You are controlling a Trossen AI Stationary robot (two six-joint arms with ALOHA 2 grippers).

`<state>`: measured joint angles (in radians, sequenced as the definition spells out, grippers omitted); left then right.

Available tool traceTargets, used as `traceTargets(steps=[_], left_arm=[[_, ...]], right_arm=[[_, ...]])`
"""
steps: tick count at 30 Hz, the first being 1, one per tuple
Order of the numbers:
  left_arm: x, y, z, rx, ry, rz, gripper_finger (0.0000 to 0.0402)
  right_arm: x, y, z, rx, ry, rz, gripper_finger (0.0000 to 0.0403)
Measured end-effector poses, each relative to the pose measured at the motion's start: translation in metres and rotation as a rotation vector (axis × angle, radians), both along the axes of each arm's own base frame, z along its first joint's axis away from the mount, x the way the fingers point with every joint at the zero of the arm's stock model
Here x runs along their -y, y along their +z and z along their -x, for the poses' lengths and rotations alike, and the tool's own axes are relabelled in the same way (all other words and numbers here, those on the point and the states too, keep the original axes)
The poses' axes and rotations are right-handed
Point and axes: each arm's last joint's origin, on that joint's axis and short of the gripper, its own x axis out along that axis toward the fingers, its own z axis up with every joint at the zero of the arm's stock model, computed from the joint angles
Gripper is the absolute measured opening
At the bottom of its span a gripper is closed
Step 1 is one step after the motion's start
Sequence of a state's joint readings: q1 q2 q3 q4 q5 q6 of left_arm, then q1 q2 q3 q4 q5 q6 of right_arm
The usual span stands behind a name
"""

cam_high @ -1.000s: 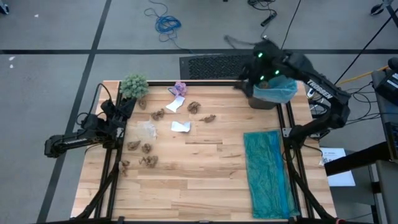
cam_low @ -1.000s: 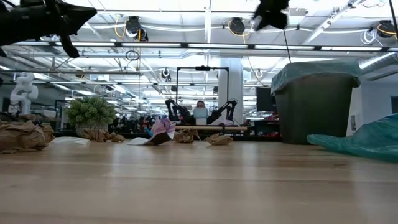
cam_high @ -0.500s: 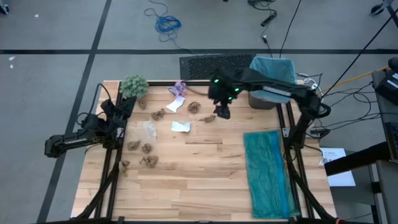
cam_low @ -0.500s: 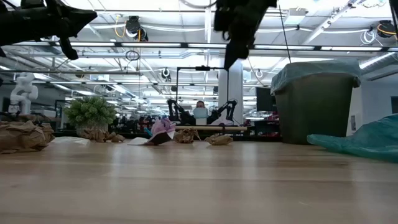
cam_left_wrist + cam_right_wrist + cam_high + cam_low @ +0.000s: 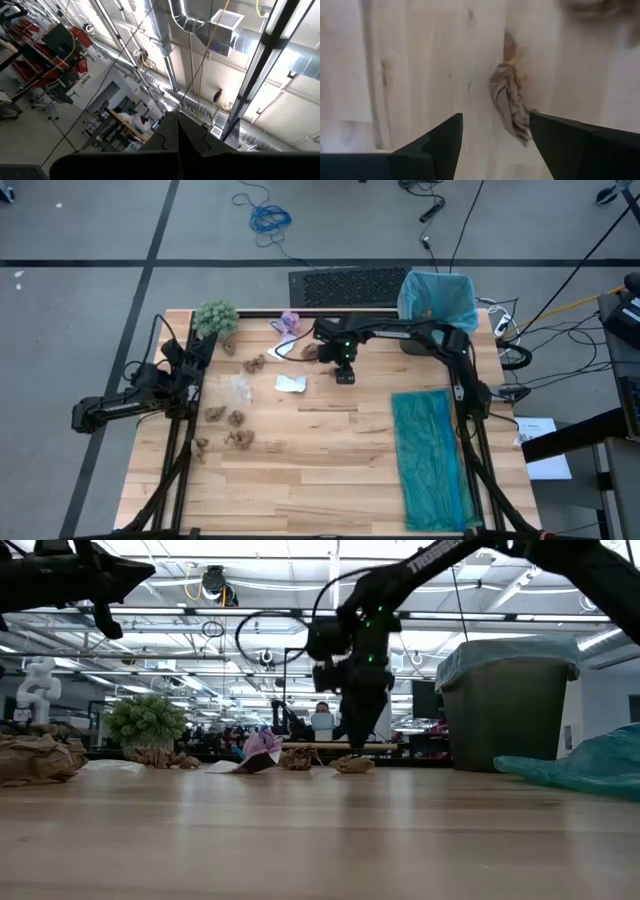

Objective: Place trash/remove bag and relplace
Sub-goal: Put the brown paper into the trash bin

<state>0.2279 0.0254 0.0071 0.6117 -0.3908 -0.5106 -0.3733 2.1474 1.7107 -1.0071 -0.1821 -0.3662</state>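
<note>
Brown wads of trash lie across the far left half of the table, with white paper bits [image 5: 291, 383] and a purple piece [image 5: 290, 320]. My right gripper [image 5: 344, 375] hangs open, pointing down, just above one brown wad [image 5: 511, 106] that rests on the wood; its fingers stand on either side of the wad [image 5: 352, 765]. The light-blue bag [image 5: 437, 298] lines the grey bin [image 5: 500, 730] at the far right corner. My left gripper [image 5: 200, 352] waits at the left edge, shut [image 5: 177, 125] and pointing upward.
A green fuzzy plant [image 5: 215, 318] stands at the far left corner. A darker teal plastic bag [image 5: 430, 455] lies flat along the right side. More brown wads [image 5: 237, 418] sit near the left arm. Bare wood spreads over the near middle of the table.
My right gripper has swung from above the bin toward the table's left and come down over the brown wad near the far middle, tipping until it points down. The trash and the bag have stayed where they were.
</note>
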Motion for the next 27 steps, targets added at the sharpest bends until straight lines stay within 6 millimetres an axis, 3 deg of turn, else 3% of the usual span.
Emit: traceTargets(steps=[6, 11, 13, 17, 20, 23, 27], left_arm=[[0.0, 0.0, 0.0, -0.001, 0.0, 0.0, 0.0], [0.0, 0.0, 0.0, -0.001, 0.0, -0.001, 0.0], [0.0, 0.0, 0.0, -0.001, 0.001, -0.001, 0.0], [0.0, 0.0, 0.0, -0.001, 0.001, -0.001, 0.0], [0.0, 0.0, 0.0, -0.001, 0.001, -0.001, 0.0], [0.0, 0.0, 0.0, -0.001, 0.005, 0.001, 0.0], [0.0, -0.001, 0.0, -0.007, 0.01, 0.007, 0.0]], right_arm=[[0.002, -0.022, -0.005, -0.039, -0.059, -0.005, 0.0169], [0.002, -0.018, -0.005, -0.035, -0.07, 0.006, 0.0038], [0.0, -0.007, -0.002, -0.031, -0.069, 0.004, 0.0013], [-0.006, 0.034, 0.012, 0.02, -0.114, -0.02, 0.0003], [-0.012, 0.084, 0.029, 0.134, -0.173, 0.006, 0.0001], [-0.019, 0.139, 0.058, 0.263, -0.257, 0.073, 0.0001], [-0.024, 0.197, 0.11, 0.351, -0.433, 0.298, 0.0]])
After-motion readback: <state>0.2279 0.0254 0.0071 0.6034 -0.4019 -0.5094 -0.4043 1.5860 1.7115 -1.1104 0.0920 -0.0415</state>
